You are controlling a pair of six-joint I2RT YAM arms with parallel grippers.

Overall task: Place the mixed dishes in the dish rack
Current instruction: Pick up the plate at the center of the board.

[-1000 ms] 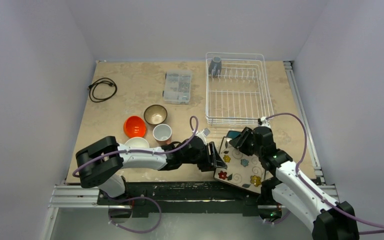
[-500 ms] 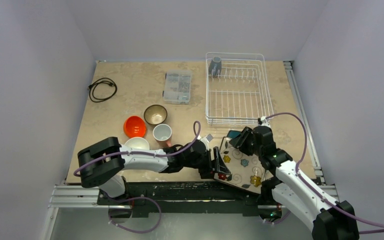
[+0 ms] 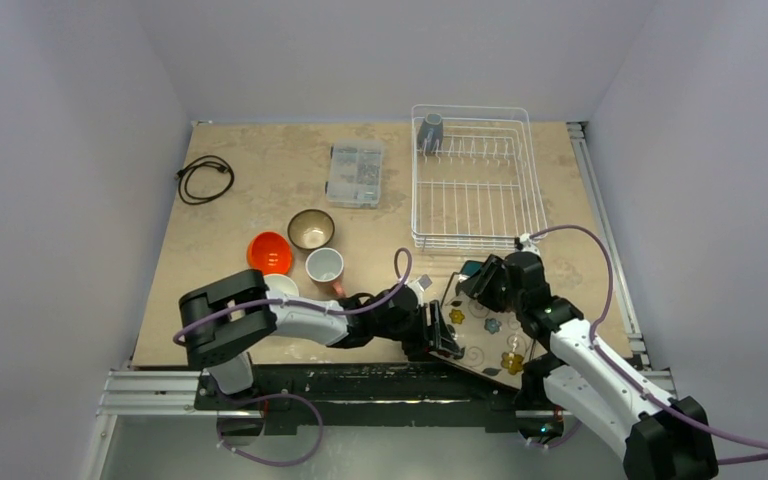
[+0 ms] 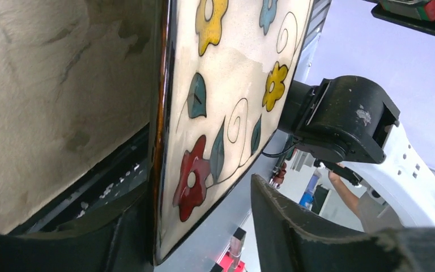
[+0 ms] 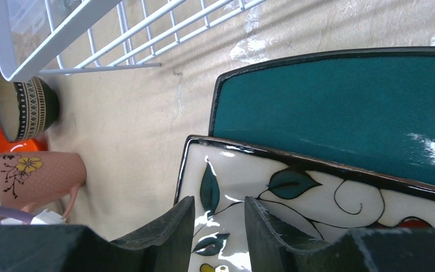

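my left tool point(image 4: 199, 190) spread, straddling the tilted flowery plate point(image 4: 226, 85) at its edge | right tool point(image 5: 219, 199) at that plate's corner, honestly can't tell if it's pinching | plate's just near-side of the rack point(image 3: 475, 180), overlapping the teal plate point(image 5: 340, 107)
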